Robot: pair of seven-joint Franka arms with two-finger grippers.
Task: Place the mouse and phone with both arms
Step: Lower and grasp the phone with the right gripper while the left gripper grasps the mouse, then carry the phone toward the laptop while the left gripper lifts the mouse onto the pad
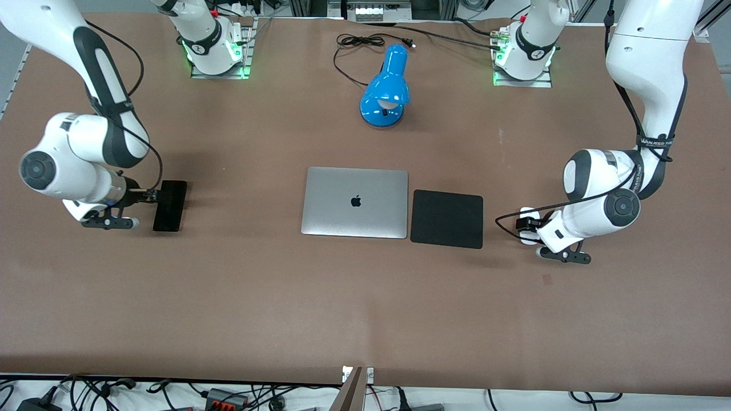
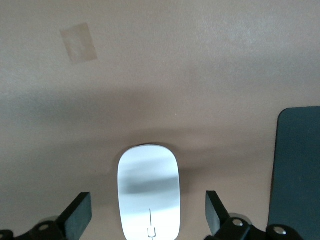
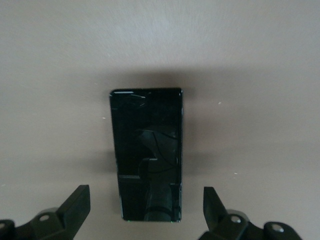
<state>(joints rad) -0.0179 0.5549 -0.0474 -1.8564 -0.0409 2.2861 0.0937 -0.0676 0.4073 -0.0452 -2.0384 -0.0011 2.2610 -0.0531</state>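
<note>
Brown matte counter [image 1: 365, 297]; closed silver laptop [image 1: 355, 201] at frame centre, matte black mouse pad [image 1: 447, 218] just right of it, blue lamp [image 1: 386, 87] above them.

Phone [image 1: 170, 205], glossy black slab, lies at mid-left of the front view. Right gripper [image 3: 145, 212] is positioned over it, jaws spread wide, 1 finger each side, long axis running straight away from the jaws.

Mouse [image 2: 149, 192], white glossy oval, lies at mid-right beside the pad. Left gripper [image 2: 149, 215] is centred over it, jaws open, straddling its width. Each item is nearest its own arm.
</note>
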